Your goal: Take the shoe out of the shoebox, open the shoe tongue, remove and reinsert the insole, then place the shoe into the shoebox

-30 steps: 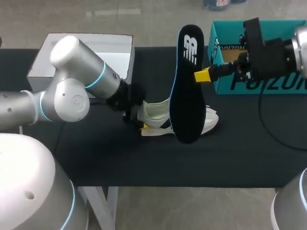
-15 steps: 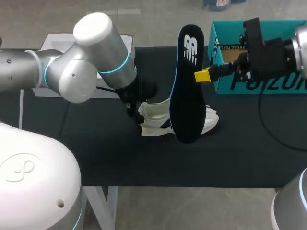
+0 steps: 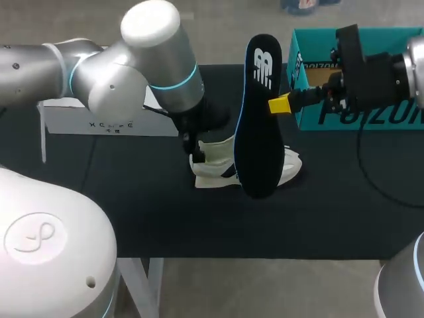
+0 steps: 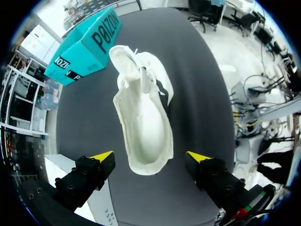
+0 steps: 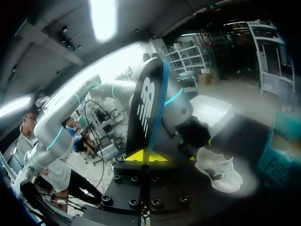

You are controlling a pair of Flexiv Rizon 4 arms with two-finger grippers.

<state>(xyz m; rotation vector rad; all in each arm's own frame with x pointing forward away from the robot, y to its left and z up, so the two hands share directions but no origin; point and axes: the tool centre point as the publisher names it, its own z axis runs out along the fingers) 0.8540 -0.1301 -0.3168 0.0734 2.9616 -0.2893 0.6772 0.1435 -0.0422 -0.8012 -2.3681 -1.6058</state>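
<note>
The shoe (image 3: 222, 169) was out of the shoebox (image 3: 358, 116) and lay on its sole on the black tabletop (image 3: 132, 212), so I judged the first step done. Its mouth stood wide open in the left wrist view, with the tongue pushed toward the toe. The opening step therefore looked done too.

The insole (image 3: 258, 119) was out of the shoe. My right fingers (image 5: 136, 155) were pressed together on its edge and held it upright in the air, high above the shoe and partly in front of it in the head view. Its lower end only overlapped the shoe in that view and did not touch it.

My left fingers (image 4: 102, 156) were spread wide, one on each side of the shoe's heel. A gap showed between each yellow tip and the shoe, so they held nothing.

The shoebox stood open beyond the shoe's toe, on the right arm's side. A white box (image 3: 99, 122) stood on the other side of the shoe, behind the left arm.

By my judgement about half of the task remained. The insole must go back inside the shoe and lie flat there, and then the shoe must return into the shoebox.
</note>
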